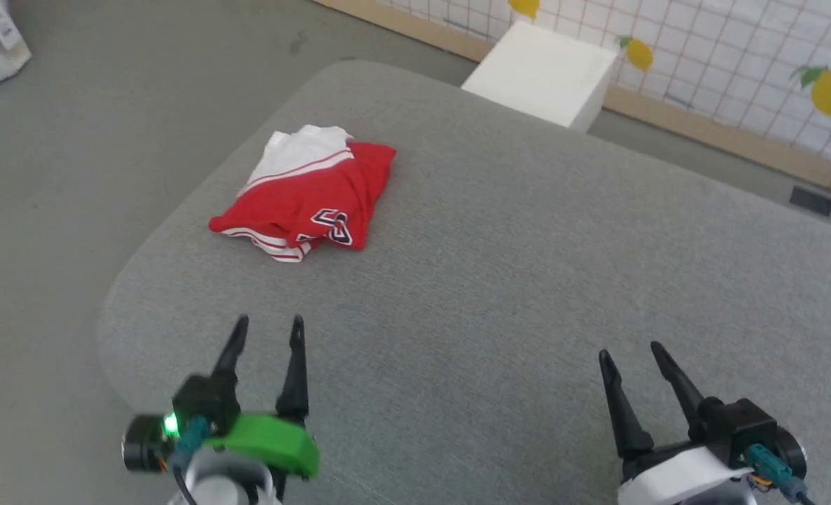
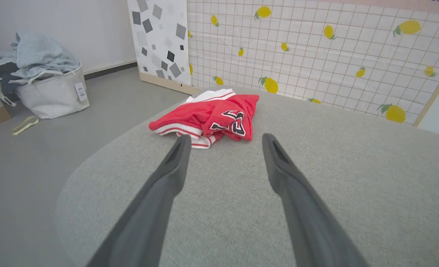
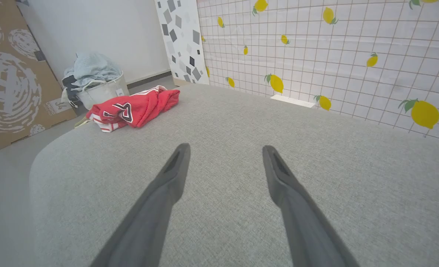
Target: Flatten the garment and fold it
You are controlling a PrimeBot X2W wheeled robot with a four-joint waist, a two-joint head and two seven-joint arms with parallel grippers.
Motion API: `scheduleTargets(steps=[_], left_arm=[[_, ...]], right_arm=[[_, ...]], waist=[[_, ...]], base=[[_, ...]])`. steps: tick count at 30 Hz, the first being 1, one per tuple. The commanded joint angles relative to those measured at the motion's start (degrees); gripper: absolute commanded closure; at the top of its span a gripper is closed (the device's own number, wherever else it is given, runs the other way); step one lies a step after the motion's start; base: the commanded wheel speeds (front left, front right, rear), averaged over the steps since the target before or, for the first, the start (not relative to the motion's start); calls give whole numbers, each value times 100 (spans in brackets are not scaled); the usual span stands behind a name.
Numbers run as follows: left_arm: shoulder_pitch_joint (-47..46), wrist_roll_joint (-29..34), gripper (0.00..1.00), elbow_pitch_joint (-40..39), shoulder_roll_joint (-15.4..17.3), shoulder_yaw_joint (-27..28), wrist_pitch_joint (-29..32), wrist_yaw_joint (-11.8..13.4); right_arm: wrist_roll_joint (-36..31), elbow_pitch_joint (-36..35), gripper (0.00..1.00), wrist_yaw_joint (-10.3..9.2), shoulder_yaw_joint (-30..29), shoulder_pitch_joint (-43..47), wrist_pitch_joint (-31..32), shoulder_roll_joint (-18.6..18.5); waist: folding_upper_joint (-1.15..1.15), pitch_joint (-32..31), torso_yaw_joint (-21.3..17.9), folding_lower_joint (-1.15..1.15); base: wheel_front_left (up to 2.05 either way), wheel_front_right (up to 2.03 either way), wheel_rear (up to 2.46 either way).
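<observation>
Garment (image 1: 303, 203) lies bunched in a loose heap on the far left part of the grey fabric-covered worktop (image 1: 499, 294), close to its rounded left edge. The red body is uppermost. A white sleeve with striped trim shows on the far side, and more red-and-white trim pokes out along the near edge. Black, white-outlined lettering is creased over at the heap's near right corner.

At the near left the left pincer (image 1: 270, 321) is released, its two dark fingers spread and grasping nothing. They point toward the heap, which sits beyond the tips with bare worktop between. At the near right the right pincer (image 1: 630, 351) is likewise spread wide and empty, over bare worktop and well apart from the garment.

Past the worktop's far edge a white box (image 1: 541, 70) stands on the grey floor (image 1: 71, 140) in front of a lemon-print panel (image 2: 315, 55). Far to the left, a pale basket (image 2: 52, 92) piled with cloth sits on the floor, near a printed cardboard sheet (image 3: 12, 74) leaning upright.
</observation>
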Motion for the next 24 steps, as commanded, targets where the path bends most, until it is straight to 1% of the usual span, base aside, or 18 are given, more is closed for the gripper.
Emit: scheduleTargets(steps=[1, 3, 7, 10, 14, 17, 22, 24], left_arm=[[-447, -20, 0, 179, 152, 75, -21, -132], [-824, -52, 0, 392, 279, 136, 22, -210], [-1713, -94, 0, 862, 638, 225, 474, -391], [-2393, -208, 0, 1337, 996, 233, 1066, -584], [-3201, -481, 0, 1981, 1466, 177, 1857, -739], [-3670, -678, 0, 2430, 1819, 47, 2415, -777], [-4290, -1280, 0, 3007, 2316, -276, 3278, -788], [-4451, -1566, 0, 3201, 2479, -341, 3532, -789]], right_arm=[[-152, -90, 0, -9, -52, -149, -35, -3], [-263, -162, 0, -9, -67, -215, -35, -3], [-462, -394, 0, -9, -65, -359, 15, -3], [-573, -646, 0, -9, -69, -464, 103, -3], [-637, -943, 0, -9, -76, -596, 203, -10], [-632, -1073, 0, -9, -76, -684, 240, -25], [-632, -1193, 0, -9, -78, -765, 255, -29], [-634, -1218, 0, -9, -75, -788, 247, -28]], waist=[[0, 449, -348, 0], [0, 680, -494, 0], [0, 1151, -807, 0], [0, 1498, -1044, 0], [0, 1875, -1342, 0], [0, 2087, -1536, 0], [0, 2382, -1803, 0], [0, 2484, -1885, 0]], base=[[0, 0, 0], [0, 0, 0], [0, 0, 0], [0, 0, 0], [0, 0, 0], [0, 0, 0], [0, 0, 0], [0, 0, 0]])
